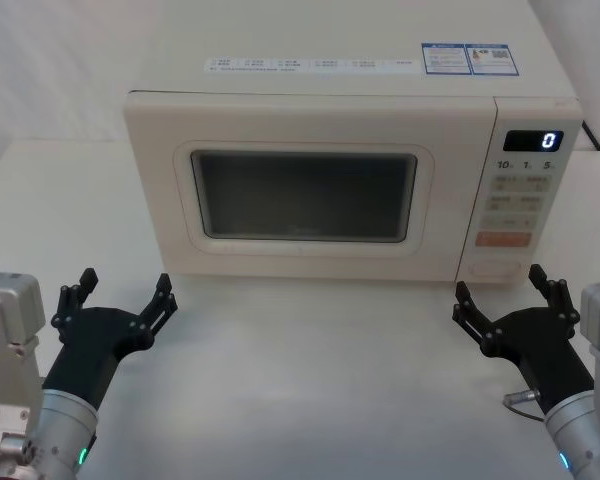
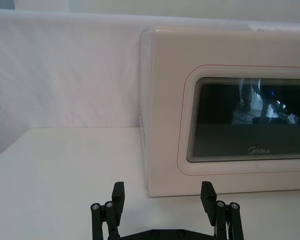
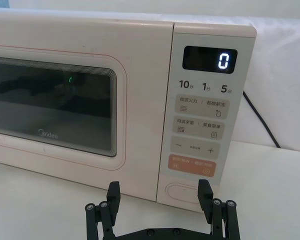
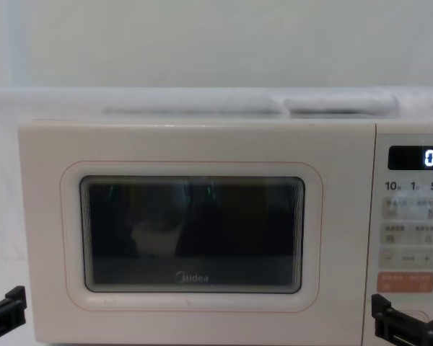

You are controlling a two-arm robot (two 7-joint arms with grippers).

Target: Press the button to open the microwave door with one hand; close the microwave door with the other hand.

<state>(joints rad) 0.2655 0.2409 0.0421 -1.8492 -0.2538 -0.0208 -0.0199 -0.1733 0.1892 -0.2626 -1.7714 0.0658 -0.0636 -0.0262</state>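
Cream microwave door [image 1: 305, 190] shut; my right gripper [image 1: 510, 300] and left gripper [image 1: 120, 300] wait spread wide, empty. Next, I judge: right presses the button [image 3: 185, 191].

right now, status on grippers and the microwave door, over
Left gripper open, low before the door. Right gripper open, just short of the button. Door shut, button unpressed. Nothing in the way.
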